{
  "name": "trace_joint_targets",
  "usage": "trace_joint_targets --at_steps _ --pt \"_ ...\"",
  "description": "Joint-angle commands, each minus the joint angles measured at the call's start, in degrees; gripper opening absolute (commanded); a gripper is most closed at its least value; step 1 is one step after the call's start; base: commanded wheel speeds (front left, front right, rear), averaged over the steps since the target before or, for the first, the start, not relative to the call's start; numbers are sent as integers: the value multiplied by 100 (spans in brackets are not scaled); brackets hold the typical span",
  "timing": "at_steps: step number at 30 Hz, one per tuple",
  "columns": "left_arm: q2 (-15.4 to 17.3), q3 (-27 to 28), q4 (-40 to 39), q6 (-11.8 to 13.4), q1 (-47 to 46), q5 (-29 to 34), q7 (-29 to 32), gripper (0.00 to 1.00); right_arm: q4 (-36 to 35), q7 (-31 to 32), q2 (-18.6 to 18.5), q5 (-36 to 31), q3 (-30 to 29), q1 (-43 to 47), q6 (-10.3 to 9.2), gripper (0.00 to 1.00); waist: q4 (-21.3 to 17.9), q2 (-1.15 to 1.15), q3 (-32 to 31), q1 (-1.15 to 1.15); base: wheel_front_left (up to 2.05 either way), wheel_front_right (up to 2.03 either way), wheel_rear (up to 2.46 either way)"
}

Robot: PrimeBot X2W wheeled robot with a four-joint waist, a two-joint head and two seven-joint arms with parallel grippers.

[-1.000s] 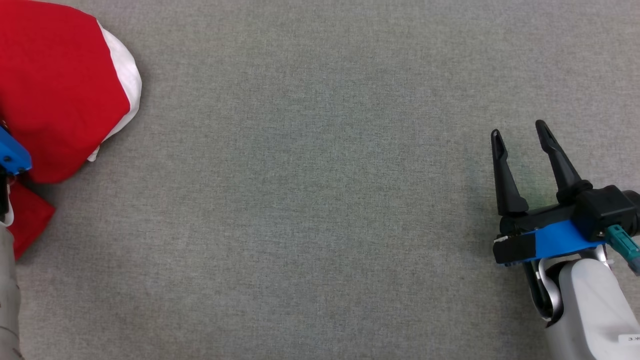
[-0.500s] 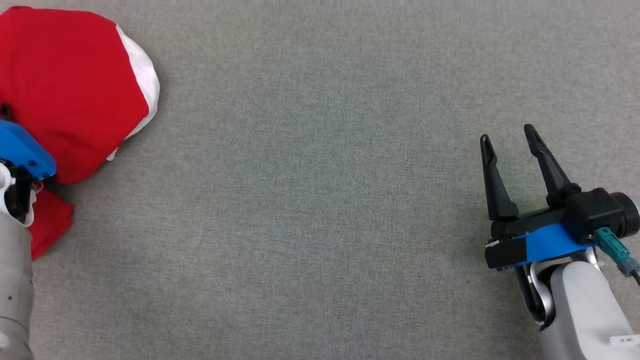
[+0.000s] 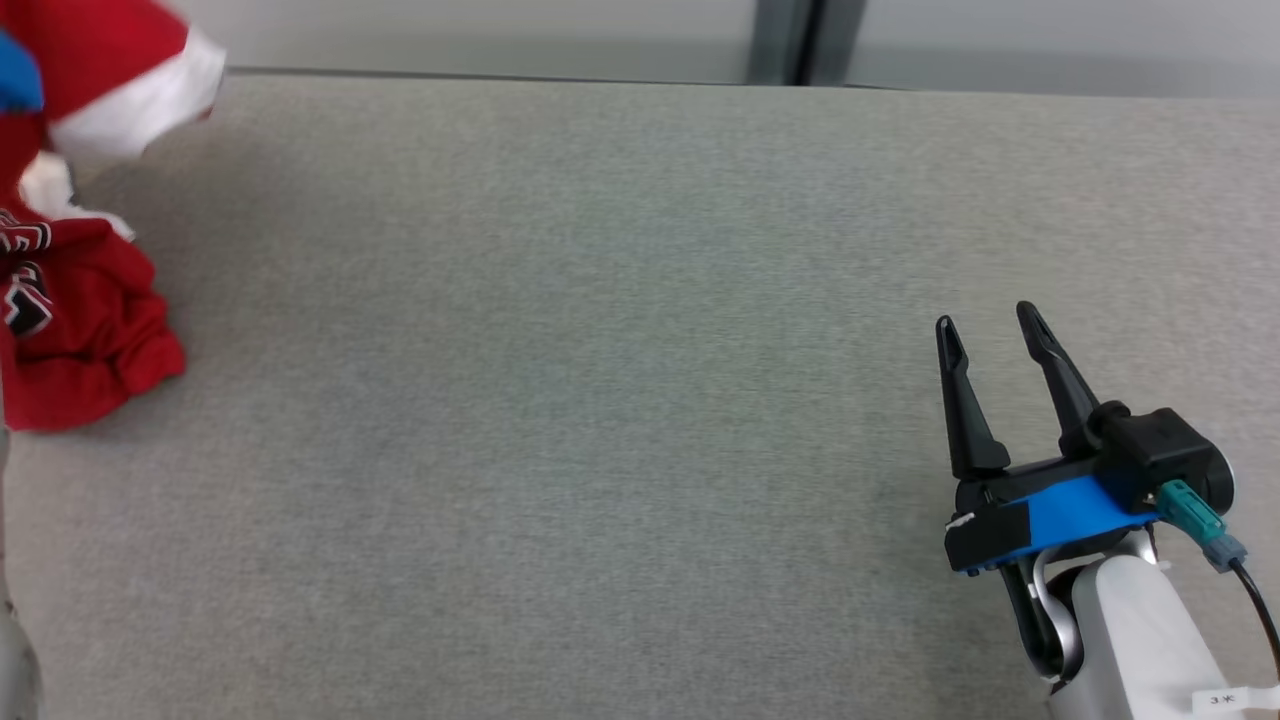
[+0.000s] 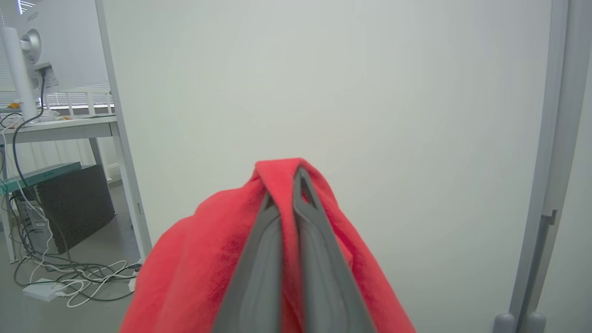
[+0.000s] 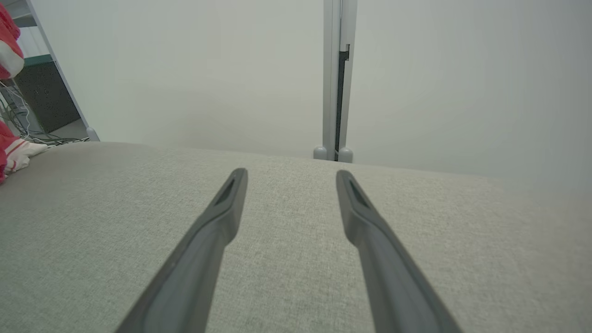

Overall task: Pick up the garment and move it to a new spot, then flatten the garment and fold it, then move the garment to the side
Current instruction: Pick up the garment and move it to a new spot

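Open run: grey table [image 3: 600, 400], ahead and left of right gripper [image 3: 984, 314]. Obstacle: garment [image 3: 80, 350] heap, far left edge.

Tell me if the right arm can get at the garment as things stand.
Probably, though it's a long reach: only bare table lies between the open right gripper and the garment, which the left gripper holds at the far left.
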Motion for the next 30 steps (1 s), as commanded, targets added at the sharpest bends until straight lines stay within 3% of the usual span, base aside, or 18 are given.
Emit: trace_joint_targets --at_steps 1,8,14,23,30 --pt "-78 -133 -313 -6 -166 -58 -37 0 20 -22 35 48 -9 101 3 100 -203 1 -161 1 0 0 0" --pt "-199 -987 -2189 -3 -551 -23 391 0 34 -22 77 389 15 162 3 100 -918 1 -259 1 0 0 0" --pt "-548 -1490 -2853 1 -487 -257 756 0 42 -22 82 692 75 184 3 100 -1462 1 -268 1 0 0 0" --pt "-1100 -2086 -2997 30 505 -410 797 0 39 -22 81 779 -5 268 3 100 -1752 1 -292 1 0 0 0" --pt "-1413 -2434 -2446 177 1952 -593 532 0 90 -22 82 756 13 235 3 100 -1781 1 -314 1 0 0 0"
